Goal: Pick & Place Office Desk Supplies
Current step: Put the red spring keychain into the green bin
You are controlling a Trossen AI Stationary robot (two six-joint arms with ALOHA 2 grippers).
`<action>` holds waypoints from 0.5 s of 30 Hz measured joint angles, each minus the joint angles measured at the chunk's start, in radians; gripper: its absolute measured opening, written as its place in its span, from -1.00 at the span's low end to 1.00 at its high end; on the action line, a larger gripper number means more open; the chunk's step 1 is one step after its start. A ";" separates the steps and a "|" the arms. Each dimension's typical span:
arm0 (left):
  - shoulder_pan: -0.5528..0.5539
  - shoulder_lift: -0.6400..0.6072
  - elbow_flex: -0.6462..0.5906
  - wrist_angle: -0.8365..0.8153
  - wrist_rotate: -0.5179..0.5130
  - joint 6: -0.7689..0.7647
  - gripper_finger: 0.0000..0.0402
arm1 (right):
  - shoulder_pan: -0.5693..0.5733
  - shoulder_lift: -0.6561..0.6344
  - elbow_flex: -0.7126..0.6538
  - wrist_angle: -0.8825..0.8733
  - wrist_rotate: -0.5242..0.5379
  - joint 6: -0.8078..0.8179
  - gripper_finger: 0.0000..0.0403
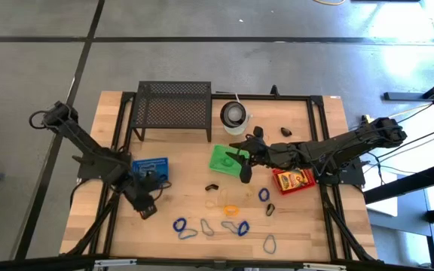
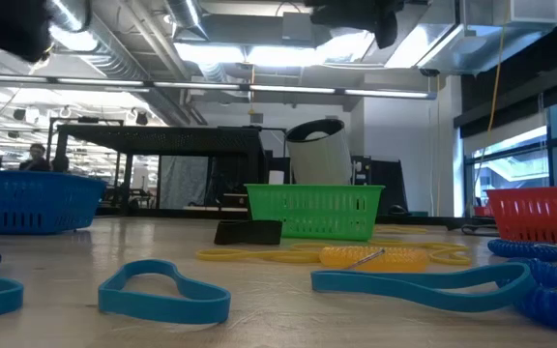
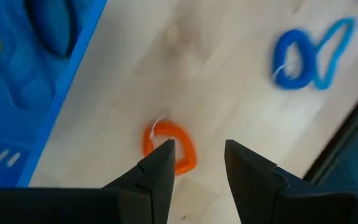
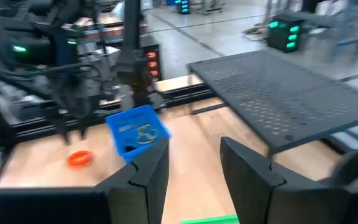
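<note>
My left hand (image 3: 196,163) hung spread over the orange loop (image 3: 169,144); light, springy, best pinched across its rim.

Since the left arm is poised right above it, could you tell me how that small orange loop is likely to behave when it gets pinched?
The orange loop looks thin and lies flat on the wooden table, so it probably flexes rather than staying stiff. It seems light, so the open left tool might nudge it sideways. Lying flat, it is unlikely to roll.
</note>
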 joint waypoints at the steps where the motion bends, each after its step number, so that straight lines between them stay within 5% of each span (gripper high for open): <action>1: -0.017 0.005 -0.010 -0.001 -0.003 -0.016 -0.33 | 0.000 0.000 0.000 0.000 -0.020 0.000 -0.27; 15: -0.172 0.195 -0.067 0.138 -0.035 0.118 -0.33 | -0.001 0.000 0.000 0.000 -0.045 -0.008 -0.27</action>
